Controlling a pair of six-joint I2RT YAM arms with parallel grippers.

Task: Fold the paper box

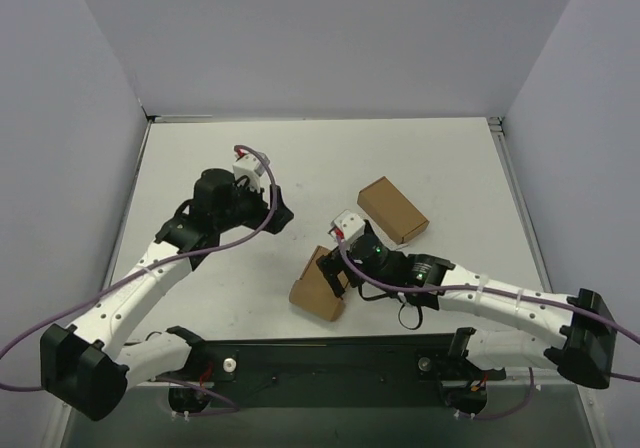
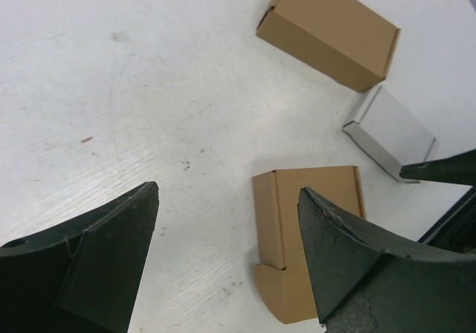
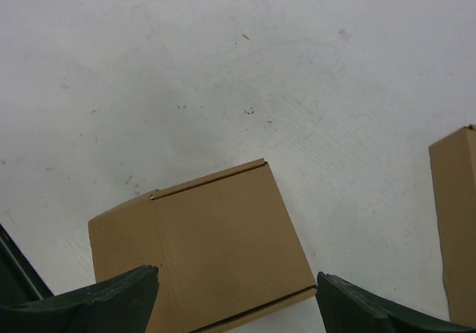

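Observation:
The paper box (image 1: 318, 288) is a small brown carton lying on the table near the front middle. My right gripper (image 1: 336, 266) hovers just over it, open. In the right wrist view the paper box (image 3: 216, 247) fills the space ahead of the right gripper (image 3: 236, 303), and neither finger touches it. My left gripper (image 1: 274, 214) stands off to the far left of the box, open and empty. From the left wrist the paper box (image 2: 297, 221) shows a rounded flap at its near end, partly hidden behind one finger of the left gripper (image 2: 227, 236).
A longer oblong brown carton (image 1: 393, 209) lies behind and right of the paper box, also seen as the carton (image 2: 327, 28) and at the frame edge as the carton (image 3: 455, 221). A white-grey slab (image 2: 390, 132) sits by the right arm. Grey walls (image 1: 70, 118) enclose the table.

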